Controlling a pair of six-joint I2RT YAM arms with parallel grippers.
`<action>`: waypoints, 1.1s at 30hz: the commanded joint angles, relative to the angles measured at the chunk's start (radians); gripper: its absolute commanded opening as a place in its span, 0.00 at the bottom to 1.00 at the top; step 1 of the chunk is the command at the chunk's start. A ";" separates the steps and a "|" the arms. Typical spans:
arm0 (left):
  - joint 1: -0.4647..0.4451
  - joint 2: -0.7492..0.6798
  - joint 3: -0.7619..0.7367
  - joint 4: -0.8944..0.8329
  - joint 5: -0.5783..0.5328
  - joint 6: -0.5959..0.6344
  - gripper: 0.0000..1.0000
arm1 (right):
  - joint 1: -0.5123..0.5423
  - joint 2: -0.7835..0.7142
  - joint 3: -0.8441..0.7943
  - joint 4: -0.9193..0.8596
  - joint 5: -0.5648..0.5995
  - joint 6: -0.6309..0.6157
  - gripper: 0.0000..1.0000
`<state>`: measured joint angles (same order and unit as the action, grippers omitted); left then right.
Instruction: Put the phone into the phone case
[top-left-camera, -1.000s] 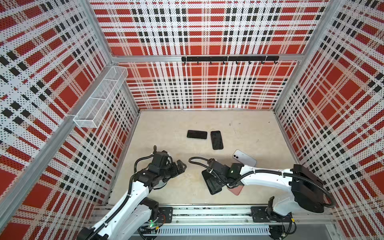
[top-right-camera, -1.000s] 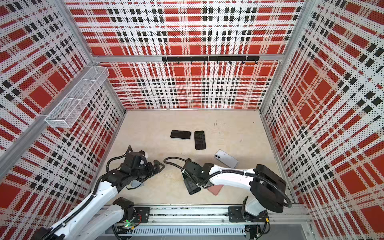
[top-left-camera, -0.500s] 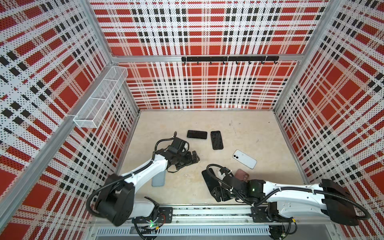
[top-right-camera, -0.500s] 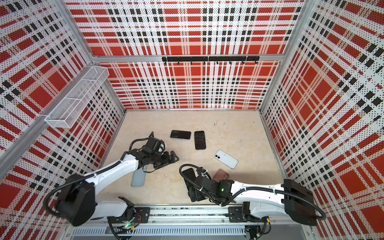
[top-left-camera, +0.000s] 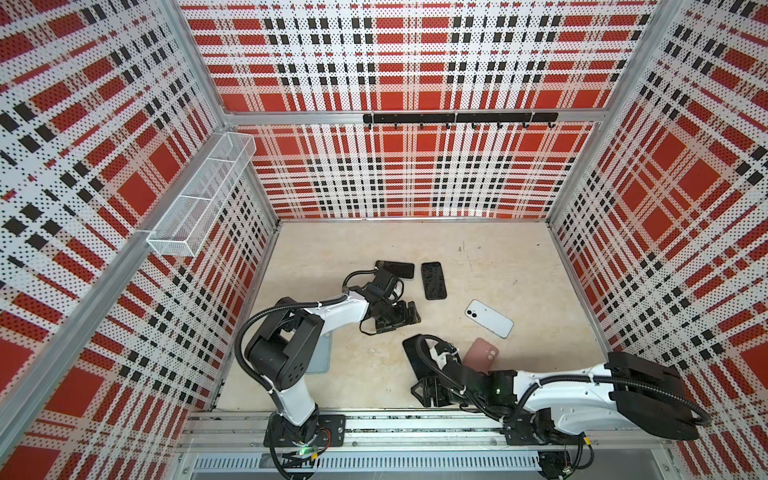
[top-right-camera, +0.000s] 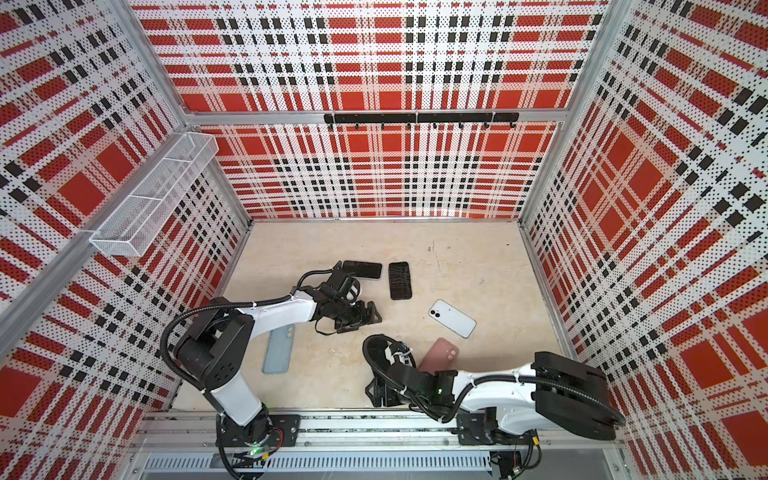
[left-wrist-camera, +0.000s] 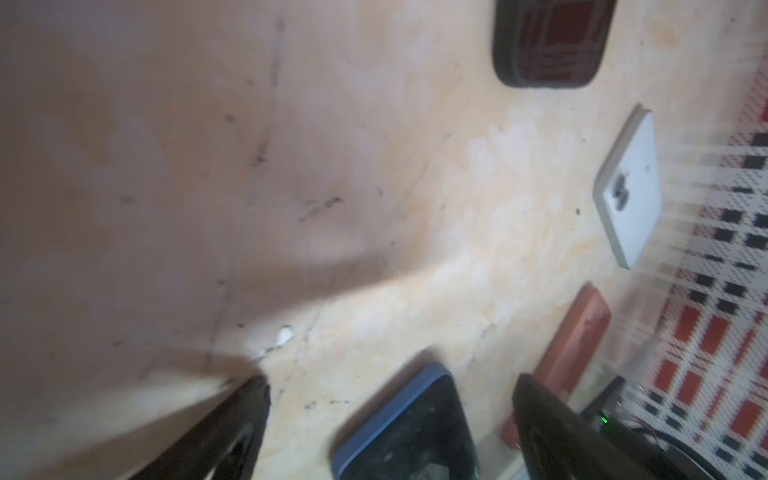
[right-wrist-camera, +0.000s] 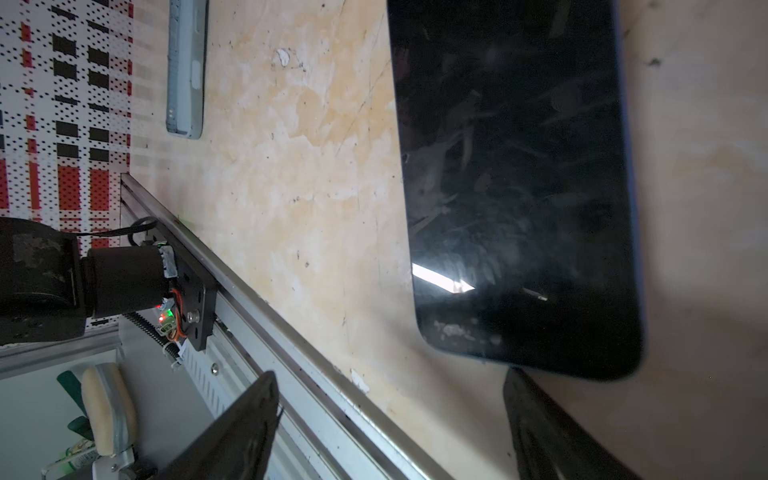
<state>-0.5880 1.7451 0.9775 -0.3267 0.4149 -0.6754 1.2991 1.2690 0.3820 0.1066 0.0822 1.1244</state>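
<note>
One white phone (left-wrist-camera: 629, 187), outside right-wrist view

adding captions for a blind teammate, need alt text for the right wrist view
A dark-screened phone with a blue edge lies flat on the beige table, filling much of the frame. The right gripper has its two fingers open, nothing between them, one tip close to the phone's end. Farther off, a grey-blue case lies by the plaid wall.

I see top views bright and even, lines bowed at the edges
My left wrist feed is blurred; glare streaks the phone (right-wrist-camera: 519, 166) in my right one
</note>
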 joint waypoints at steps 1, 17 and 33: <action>-0.022 0.049 -0.008 0.035 0.033 0.003 0.92 | -0.034 -0.019 -0.042 0.044 0.059 0.021 0.86; -0.010 -0.080 -0.211 0.062 0.102 -0.004 0.89 | -0.181 0.006 -0.040 0.072 0.008 -0.071 0.86; 0.048 -0.318 -0.298 -0.028 0.061 -0.006 0.91 | -0.218 0.113 0.037 0.096 -0.037 -0.124 0.86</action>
<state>-0.5560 1.4673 0.6956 -0.3332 0.5060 -0.6773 1.0821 1.4006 0.4232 0.2565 0.0418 1.0050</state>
